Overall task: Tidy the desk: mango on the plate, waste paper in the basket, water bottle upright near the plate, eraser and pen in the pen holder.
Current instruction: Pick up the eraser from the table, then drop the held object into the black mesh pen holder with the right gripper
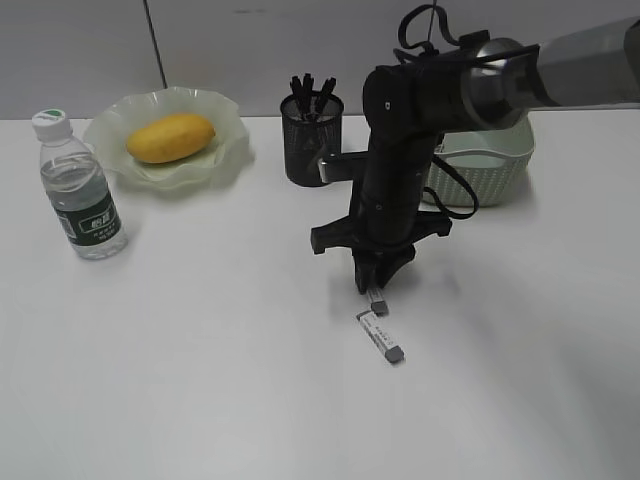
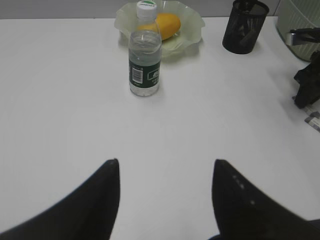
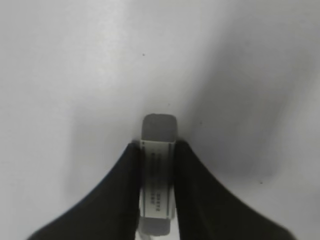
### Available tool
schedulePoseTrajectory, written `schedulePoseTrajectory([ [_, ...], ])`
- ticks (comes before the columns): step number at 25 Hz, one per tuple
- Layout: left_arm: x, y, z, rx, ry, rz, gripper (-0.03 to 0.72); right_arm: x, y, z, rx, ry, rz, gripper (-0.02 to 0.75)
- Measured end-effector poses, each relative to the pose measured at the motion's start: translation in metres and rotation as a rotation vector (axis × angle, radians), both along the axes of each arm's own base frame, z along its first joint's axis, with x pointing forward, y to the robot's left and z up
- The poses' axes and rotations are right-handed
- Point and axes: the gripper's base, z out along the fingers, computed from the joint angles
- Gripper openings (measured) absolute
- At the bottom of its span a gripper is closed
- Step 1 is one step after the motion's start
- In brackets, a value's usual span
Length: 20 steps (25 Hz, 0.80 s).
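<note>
We find the right pincer [image 3: 157, 170] closed on a small grey rectangular eraser in a white printed paper sleeve [image 3: 158, 165], fingers pressing both long sides. A second eraser of the same kind [image 1: 381, 335] lies on the plain white counter [image 1: 200, 380] just below it. The left pincer [image 2: 165, 195] stands open, holding nothing. The oval yellow-orange mango [image 1: 171, 137] sits in the pale green ruffled plate [image 1: 225, 150]; the clear plastic water bottle [image 1: 82, 190] stands upright nearby.

Eraser [image 3: 159, 165] pinched in right hand [image 3: 158, 175]
</note>
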Motion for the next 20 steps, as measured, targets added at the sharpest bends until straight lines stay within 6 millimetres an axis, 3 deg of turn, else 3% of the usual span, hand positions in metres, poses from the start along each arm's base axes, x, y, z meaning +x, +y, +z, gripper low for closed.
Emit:
schedulePoseTrajectory([
  [5, 0.0, 0.0, 0.0, 0.0, 0.0, 0.0, 0.438, 0.001, 0.0, 0.003, 0.008, -0.021, -0.001, 0.163],
  [8, 0.0, 0.0, 0.0, 0.0, 0.0, 0.0, 0.438, 0.003, 0.001, 0.02, 0.036, -0.067, -0.003, 0.163],
  [17, 0.0, 0.0, 0.0, 0.0, 0.0, 0.0, 0.438, 0.013, 0.006, 0.115, 0.244, -0.453, 0.027, 0.163],
  [20, 0.0, 0.0, 0.0, 0.0, 0.0, 0.0, 0.437, 0.023, 0.011, 0.133, 0.336, -0.624, 0.011, 0.163],
])
